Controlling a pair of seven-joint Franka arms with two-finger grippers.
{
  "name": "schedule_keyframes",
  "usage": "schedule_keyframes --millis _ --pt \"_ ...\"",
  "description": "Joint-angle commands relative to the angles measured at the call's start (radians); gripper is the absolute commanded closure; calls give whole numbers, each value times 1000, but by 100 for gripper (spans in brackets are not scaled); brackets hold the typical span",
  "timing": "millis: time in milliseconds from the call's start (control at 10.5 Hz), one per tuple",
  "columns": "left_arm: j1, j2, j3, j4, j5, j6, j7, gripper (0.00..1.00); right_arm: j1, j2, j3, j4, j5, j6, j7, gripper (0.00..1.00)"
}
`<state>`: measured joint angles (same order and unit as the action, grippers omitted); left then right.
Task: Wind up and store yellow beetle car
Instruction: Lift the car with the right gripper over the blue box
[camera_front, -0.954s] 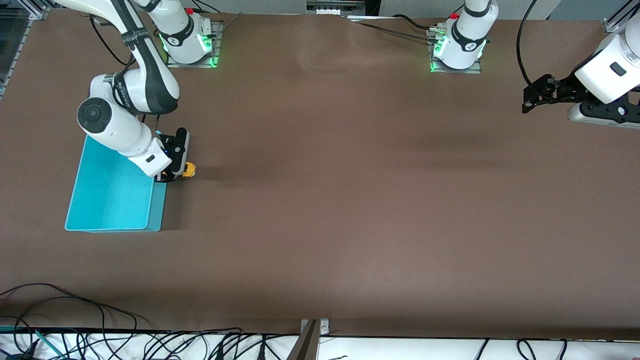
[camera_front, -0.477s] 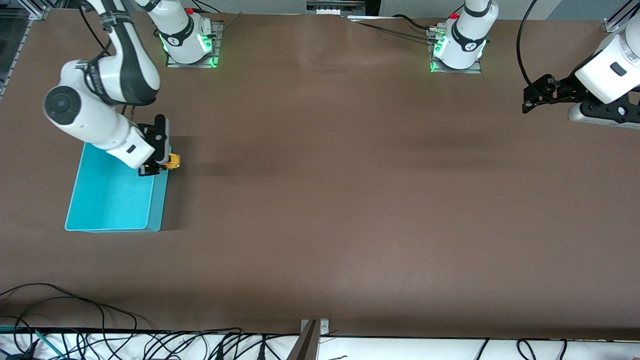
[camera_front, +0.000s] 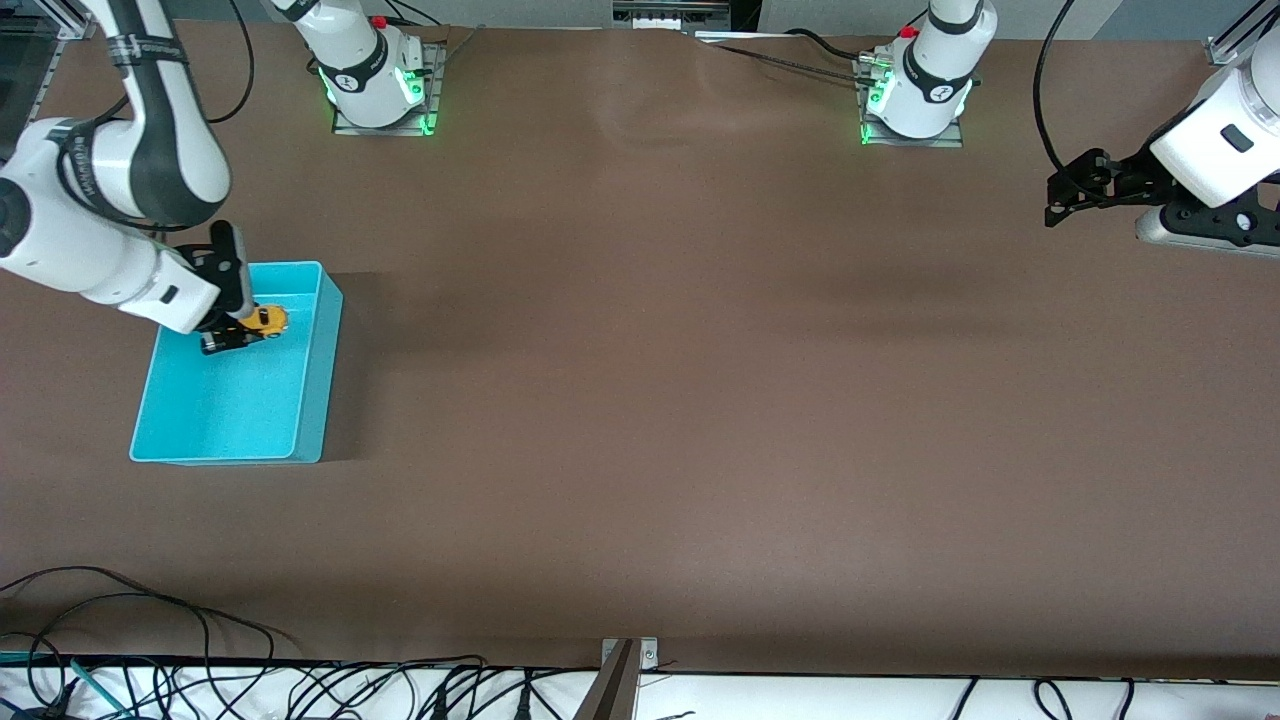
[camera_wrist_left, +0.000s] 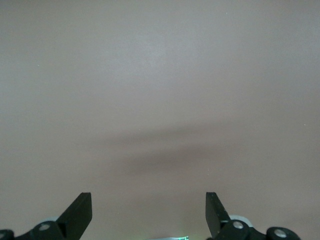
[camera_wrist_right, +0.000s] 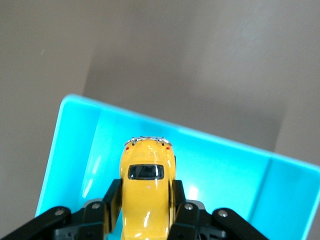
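Observation:
The yellow beetle car (camera_front: 268, 319) (camera_wrist_right: 146, 190) is pinched by its sides between the black fingers of my right gripper (camera_front: 240, 328) (camera_wrist_right: 145, 197), which is shut on it. Car and gripper hang over the inside of the turquoise bin (camera_front: 318, 400) (camera_wrist_right: 75, 145), over the part nearest the robot bases. The car's rounded body and dark window show at the bottom of the right wrist view. My left gripper (camera_front: 1062, 197) (camera_wrist_left: 149, 207) waits in the air over the left arm's end of the table, its fingers (camera_wrist_left: 80, 212) spread open over bare brown tabletop.
The brown table (camera_front: 700, 400) stretches between the two arms. Both arm bases (camera_front: 375, 85) (camera_front: 915, 95) stand at the table edge farthest from the front camera. Cables (camera_front: 150, 640) trail along the nearest edge.
My right gripper has carried the car from beside the bin, over its rim, to above the bin's interior. The left arm has stayed still.

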<state>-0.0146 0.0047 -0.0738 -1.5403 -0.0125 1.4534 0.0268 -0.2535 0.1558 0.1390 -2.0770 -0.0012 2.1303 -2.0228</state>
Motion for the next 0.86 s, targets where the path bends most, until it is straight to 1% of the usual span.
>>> schedule_keyframes --millis 0,95,382,573,763 --pt "-1 9 0 26 6 -18 -8 0 -71 68 8 61 1 -21 -205 100" --pt "-1 9 -1 25 6 -16 -8 0 -91 103 8 72 -3 -9 -270 100" --pt "-1 9 0 25 8 -16 -8 0 -135 151 10 64 -10 25 -396 100" --pt "-1 11 0 25 6 -16 -8 0 -148 185 10 63 -10 31 -441 100" --pt "-1 11 0 25 9 -16 -8 0 -170 212 10 43 -14 68 -467 100"
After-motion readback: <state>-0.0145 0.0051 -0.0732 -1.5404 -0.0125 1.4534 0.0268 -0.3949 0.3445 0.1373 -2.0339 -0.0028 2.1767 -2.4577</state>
